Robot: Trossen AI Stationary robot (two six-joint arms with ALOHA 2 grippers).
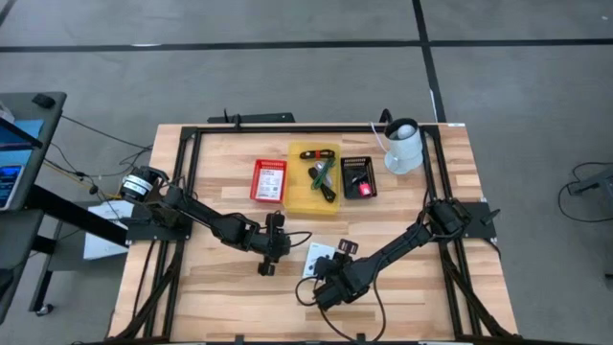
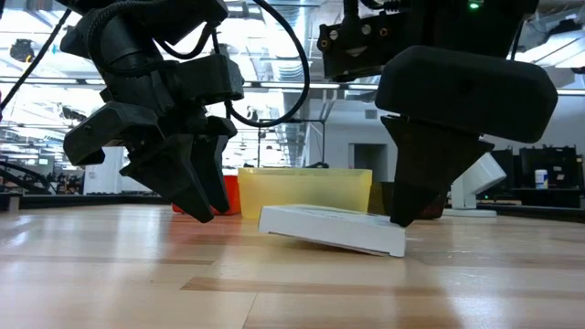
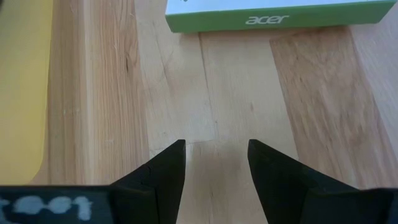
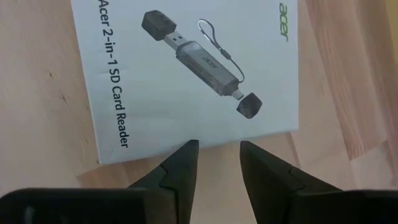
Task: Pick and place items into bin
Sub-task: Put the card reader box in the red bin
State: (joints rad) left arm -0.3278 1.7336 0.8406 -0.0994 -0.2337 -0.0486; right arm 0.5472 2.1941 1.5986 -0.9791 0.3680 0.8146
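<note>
While right claw (image 4: 216,163) hangs open at white packet (image 4: 186,68) edge — left claw (image 3: 216,163) open over bare wood.

A: Table (image 1: 402,216) noted as pale wood, planked, grain visible, smooth with a satin sheen. White packet (image 4: 186,68) recorded as printed card, matt, with a green edge.

B: Yellow bin (image 2: 306,192), at twelve o'clock from the packet, seen as translucent plastic, glossy. Right gripper (image 4: 216,163) fingers (image 4: 180,171) noted as dark, matt, hard plastic.
</note>
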